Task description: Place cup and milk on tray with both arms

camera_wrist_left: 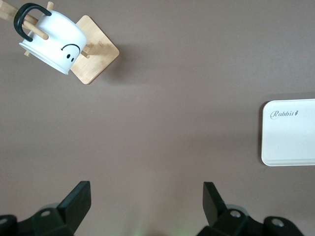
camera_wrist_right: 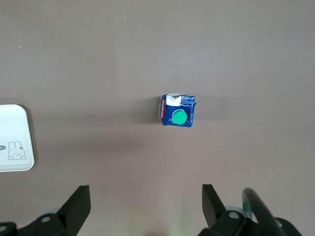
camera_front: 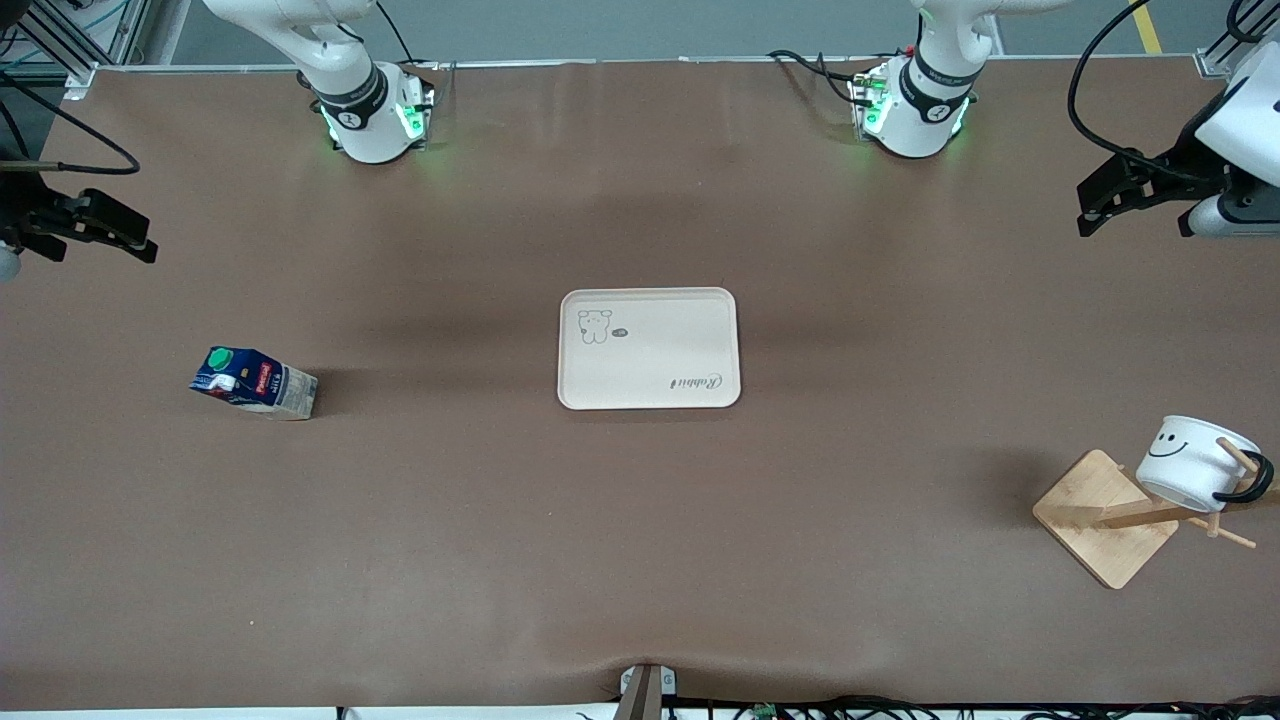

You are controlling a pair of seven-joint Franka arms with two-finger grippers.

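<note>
Both grippers, left (camera_front: pixel 1090 205) at the frame's right edge and right (camera_front: pixel 140 240) at its left edge, hang released and empty, since the cup (camera_front: pixel 1195 460) waits on its stand (camera_front: pixel 1100 515) at lower right, the milk (camera_front: pixel 255 380) at mid-left, and the tray (camera_front: pixel 648 385) lies bare at centre.

The desk (camera_front: pixel 640 540) has a matt brown covering, smooth, barely any sheen. The tray (camera_front: pixel 648 349) looks like cream plastic, smooth with a soft satin finish. The cup (camera_front: pixel 1190 462) is glossy white, ceramic or enamel by the look, and its thin black handle shines too. It hangs on a stand (camera_front: pixel 1105 517) of pale, unvarnished-looking wood with visible grain. The milk (camera_front: pixel 255 382) is a printed paper carton, slightly shiny, with a smooth green plastic cap. Both pincers look like matt black plastic.
</note>
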